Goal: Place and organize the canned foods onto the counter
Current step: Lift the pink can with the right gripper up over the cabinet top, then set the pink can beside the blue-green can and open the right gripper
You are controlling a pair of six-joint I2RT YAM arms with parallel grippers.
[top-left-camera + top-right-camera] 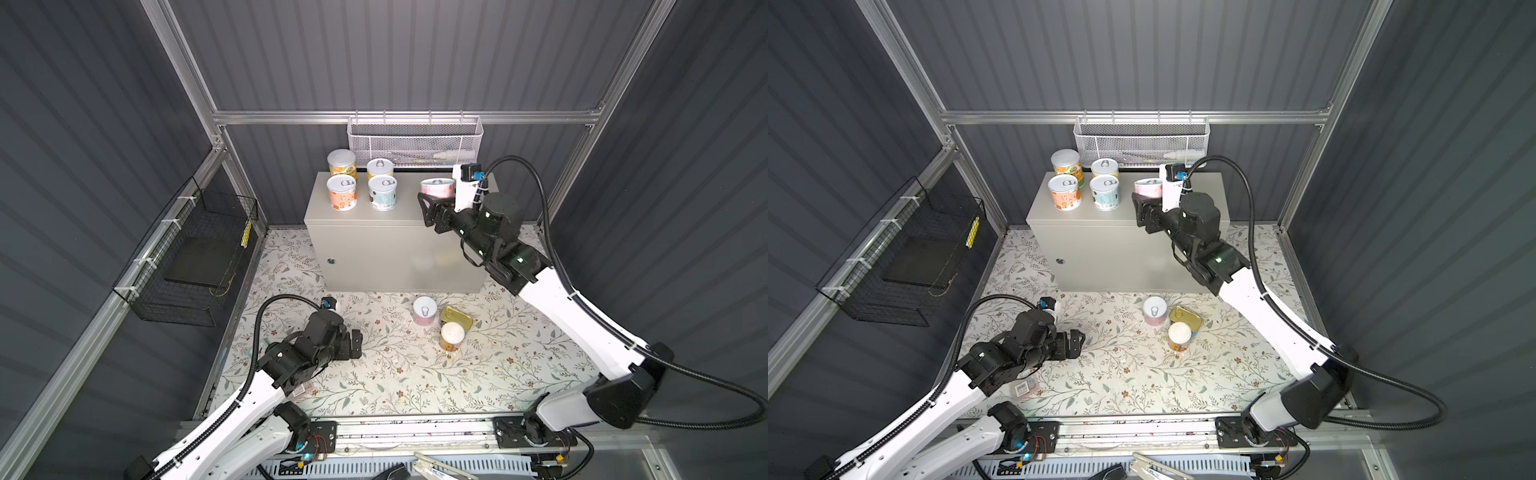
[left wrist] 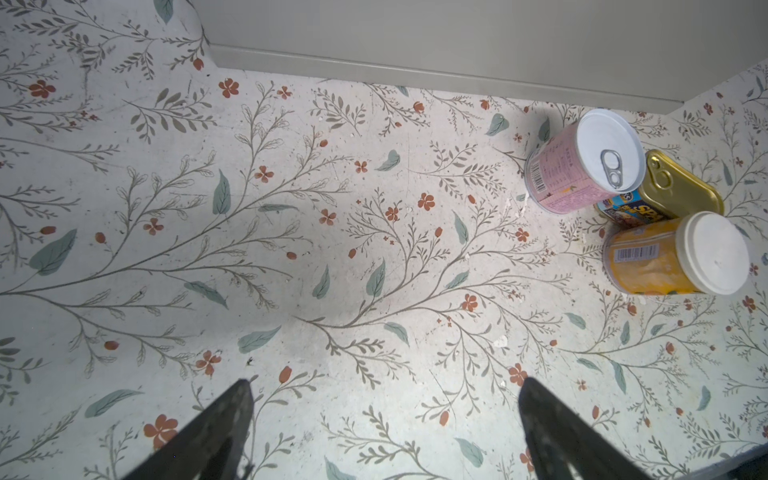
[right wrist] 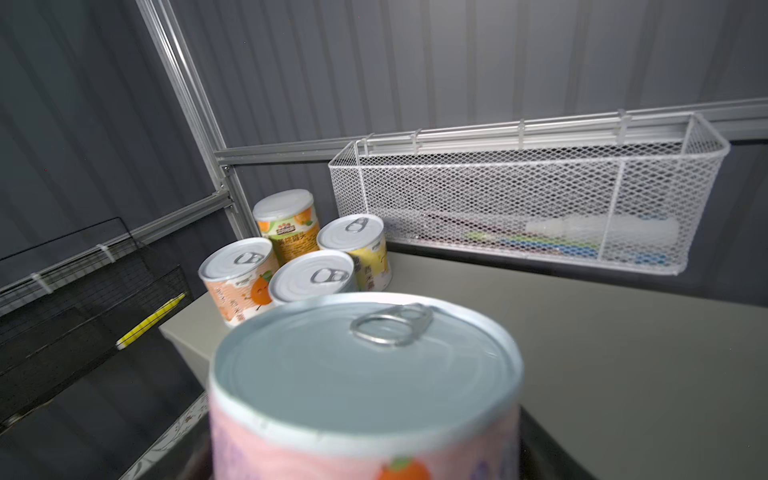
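the right end effector (image 1: 432,206) is closed on a pink can (image 1: 436,189) over the counter (image 1: 399,216); 4 cans (image 1: 341,196) are placed, 3 tins (image 1: 451,336) are left.

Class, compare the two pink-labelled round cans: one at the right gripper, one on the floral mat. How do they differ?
Hold: the gripped pink-labelled can is in the right gripper; the loose pink-labelled can stands free. Height: gripped one at the beige metal counter top, loose one on the floral mat. Both upright, pull-tab tops.
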